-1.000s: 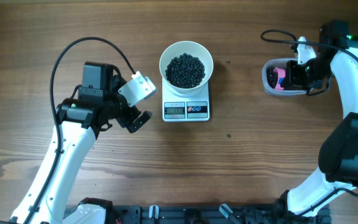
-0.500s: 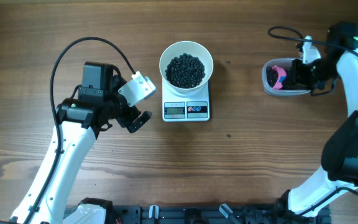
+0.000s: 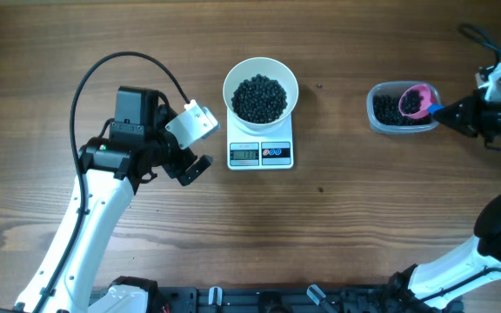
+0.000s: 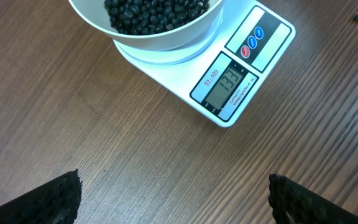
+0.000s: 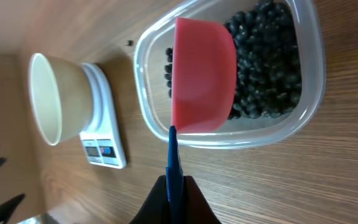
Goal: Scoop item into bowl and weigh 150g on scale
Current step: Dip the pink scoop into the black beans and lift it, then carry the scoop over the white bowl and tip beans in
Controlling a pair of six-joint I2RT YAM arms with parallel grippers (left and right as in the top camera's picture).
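Note:
The white bowl (image 3: 260, 89) sits on the white scale (image 3: 260, 153), filled with black beans (image 3: 260, 97). More beans (image 3: 390, 109) lie in a clear tub (image 3: 381, 122) at the right. My right gripper (image 3: 449, 111) is shut on the blue handle (image 5: 173, 158) of a pink scoop (image 3: 416, 101). The scoop hangs over the tub's right part with beans in it. From the right wrist, the scoop's pink underside (image 5: 204, 74) covers part of the tub (image 5: 291, 118). My left gripper (image 3: 194, 165) stands open left of the scale, with nothing between its fingers (image 4: 55, 199).
The left wrist view shows the bowl's rim (image 4: 160, 37) and the scale's lit display (image 4: 225, 84) ahead of my left gripper (image 4: 176, 202). A stray bean (image 3: 319, 86) lies right of the bowl. Bare wooden table (image 3: 346, 217) spreads in front.
My right arm has swung out to the right, drawing the pink scoop from deep in the tub to its right side, now bowl-up with beans. The left arm has not moved.

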